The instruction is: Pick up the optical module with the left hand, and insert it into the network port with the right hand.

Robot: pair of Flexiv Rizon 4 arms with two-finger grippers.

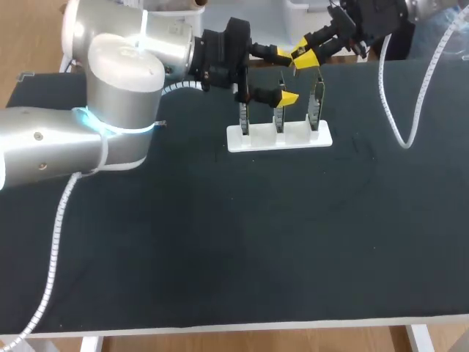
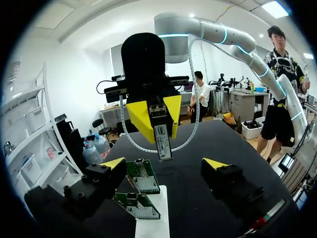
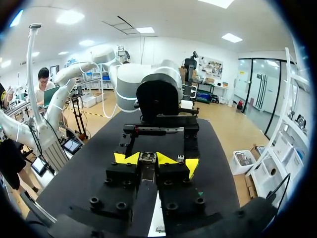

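The black table [image 1: 220, 242] fills most of my head view. My left arm [image 1: 117, 88] is the biggest thing on it, coming in from the left edge and reaching to the upper middle of the frame. My right arm [image 1: 421, 9] enters at the upper right corner, and the two meet nose to nose. Just below them in the frame a white holder [image 1: 278, 138] sits on the table with three circuit boards [image 1: 279, 117] standing upright in it in a row. A white coiled cable [image 1: 410, 110] loops down at the right of the frame. The left gripper [image 1: 286, 75] has its yellow fingers spread wide, one high and one low in the head view. In its own wrist view the left gripper [image 2: 164, 163] grips nothing, and two green boards [image 2: 141, 176] lie just under and ahead of it. The right gripper [image 1: 306, 56] is clamped on the optical module [image 2: 162, 136]. From the left wrist I see the module pinched between the right gripper's two yellow tips and hanging out past them. From the right wrist, the module [image 3: 147, 158] sits squeezed between the tips of that gripper [image 3: 148, 159], off the table.
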